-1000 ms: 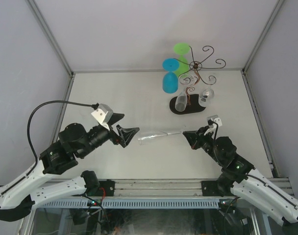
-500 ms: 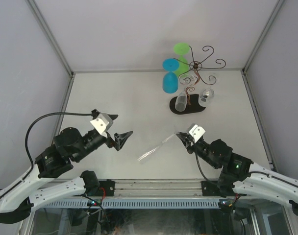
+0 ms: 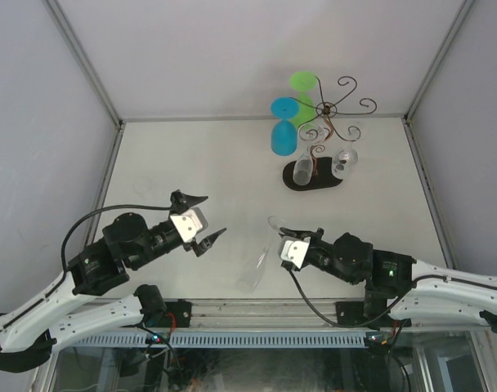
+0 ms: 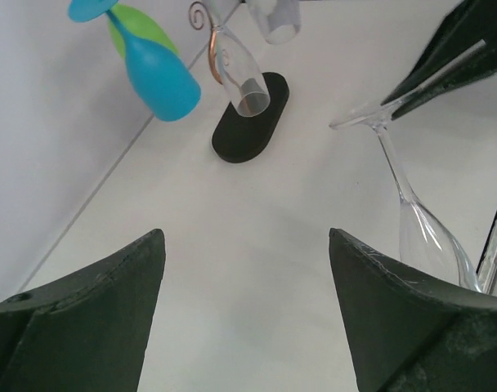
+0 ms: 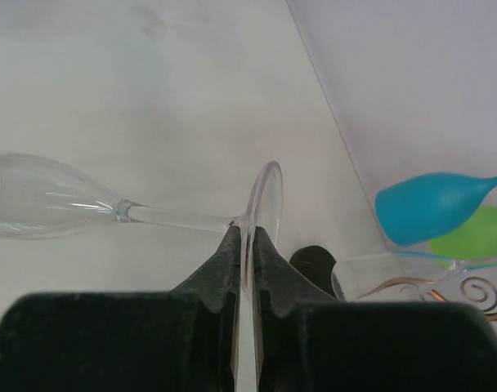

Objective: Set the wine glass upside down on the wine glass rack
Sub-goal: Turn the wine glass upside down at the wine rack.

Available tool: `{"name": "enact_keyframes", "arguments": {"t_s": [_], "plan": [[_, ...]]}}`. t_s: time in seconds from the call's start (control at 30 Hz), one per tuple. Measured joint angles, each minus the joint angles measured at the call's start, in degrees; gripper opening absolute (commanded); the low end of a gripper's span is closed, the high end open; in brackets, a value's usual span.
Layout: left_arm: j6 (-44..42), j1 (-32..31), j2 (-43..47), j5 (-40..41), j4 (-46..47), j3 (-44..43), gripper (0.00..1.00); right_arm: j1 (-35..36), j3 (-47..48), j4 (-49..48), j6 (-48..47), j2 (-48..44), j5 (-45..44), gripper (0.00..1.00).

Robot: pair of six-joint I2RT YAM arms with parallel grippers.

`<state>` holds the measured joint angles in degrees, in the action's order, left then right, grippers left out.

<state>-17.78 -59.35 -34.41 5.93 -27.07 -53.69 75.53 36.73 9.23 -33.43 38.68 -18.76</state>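
The clear wine glass (image 3: pixel 255 265) hangs tilted over the table's near middle, bowl toward the near edge. My right gripper (image 3: pixel 279 234) is shut on its round foot. In the right wrist view the foot (image 5: pixel 263 200) stands edge-on between the shut fingers, with stem and bowl (image 5: pixel 36 204) running left. My left gripper (image 3: pixel 206 218) is open, empty and apart from the glass, to its left. In the left wrist view the glass (image 4: pixel 420 220) shows at the right. The wine glass rack (image 3: pixel 337 104), thin brown wire on a black oval base (image 3: pixel 322 183), stands at the back right.
On the rack hang a blue glass (image 3: pixel 283 131), a green glass (image 3: pixel 302 88) and two clear glasses (image 3: pixel 302 171), all upside down. White walls with metal frame posts close in the table on three sides.
My right arm has swung the glass from level to tilted, bowl now toward the near edge, and drawn it closer. The left gripper has stayed about where it was, apart from the bowl.
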Motion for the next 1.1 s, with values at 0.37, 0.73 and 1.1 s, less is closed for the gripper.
{"name": "enact_keyframes", "arguments": {"t_s": [0.37, 0.73, 1.1], "plan": [[-9.7, -0.44, -1.64, -8.48, 5.49, 2.69, 0.85, 1.51, 7.67, 9.94, -10.75, 2.45, 1.4, 0.0], [-14.99, -10.25, -9.25, -8.96, 7.1, 2.69, 0.72, 3.91, 11.8, 21.44, -12.02, -4.94, 8.98, 0.0], [-18.95, -15.43, -10.45, -8.41, 9.16, 2.67, 0.63, 5.2, 11.91, 24.04, -16.02, -2.78, 14.1, 0.0]]}}
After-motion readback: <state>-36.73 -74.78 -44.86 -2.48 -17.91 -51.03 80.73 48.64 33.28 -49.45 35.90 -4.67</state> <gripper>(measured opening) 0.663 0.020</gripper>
